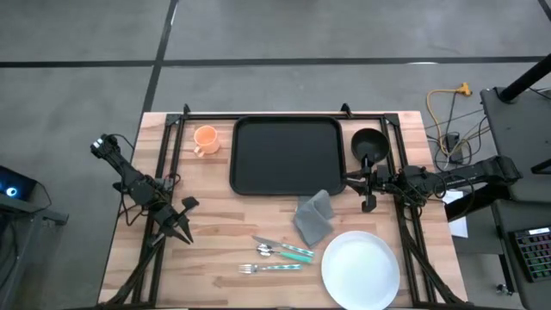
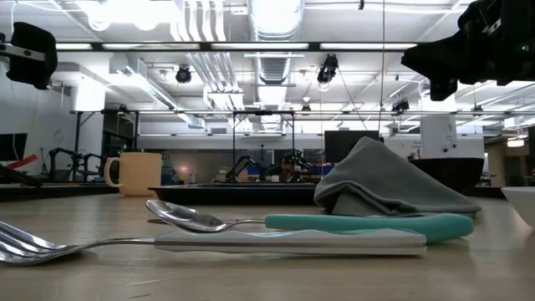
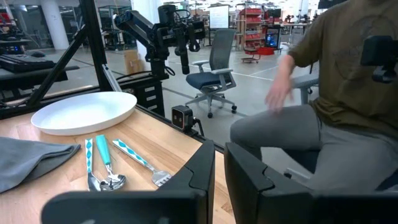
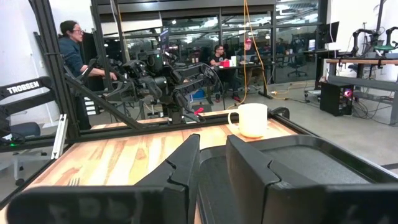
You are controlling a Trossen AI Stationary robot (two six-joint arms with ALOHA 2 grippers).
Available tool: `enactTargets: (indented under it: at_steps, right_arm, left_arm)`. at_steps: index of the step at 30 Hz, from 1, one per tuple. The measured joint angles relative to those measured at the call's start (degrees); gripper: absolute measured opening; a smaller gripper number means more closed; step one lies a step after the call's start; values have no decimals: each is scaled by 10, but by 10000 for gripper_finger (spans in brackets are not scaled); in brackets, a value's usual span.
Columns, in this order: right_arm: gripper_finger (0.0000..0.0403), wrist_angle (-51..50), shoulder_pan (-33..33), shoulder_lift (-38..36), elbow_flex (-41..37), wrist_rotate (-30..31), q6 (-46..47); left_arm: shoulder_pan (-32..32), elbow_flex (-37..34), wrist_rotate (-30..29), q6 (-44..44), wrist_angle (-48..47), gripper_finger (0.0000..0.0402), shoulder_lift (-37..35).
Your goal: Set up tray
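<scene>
The black tray (image 1: 287, 155) lies flat at the table's far middle, with nothing on it. Left of it stands an orange mug (image 1: 205, 139), right of it a black bowl (image 1: 368, 145). A folded grey napkin (image 1: 314, 217) lies near the tray's near right corner. Teal-handled cutlery (image 1: 280, 251) and a fork (image 1: 271, 268) lie nearer still, beside the white plate (image 1: 360, 269). My left gripper (image 1: 183, 220) hovers shut over the table's left side. My right gripper (image 1: 366, 191) hovers slightly open just past the tray's right edge, below the bowl.
A black frame rail (image 1: 284, 114) runs along the table's far edge, with struts down both sides. A person (image 3: 336, 93) sits close beyond the table's near left side. Bare wood (image 1: 215, 258) lies between my left gripper and the cutlery.
</scene>
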Motion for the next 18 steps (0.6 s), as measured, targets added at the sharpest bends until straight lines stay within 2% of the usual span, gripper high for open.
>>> enactTargets:
  at_steps: [18]
  right_arm:
    - [74, 0, 0, 0, 0, 0, 0]
  left_arm:
    - [0, 0, 0, 0, 0, 18, 0]
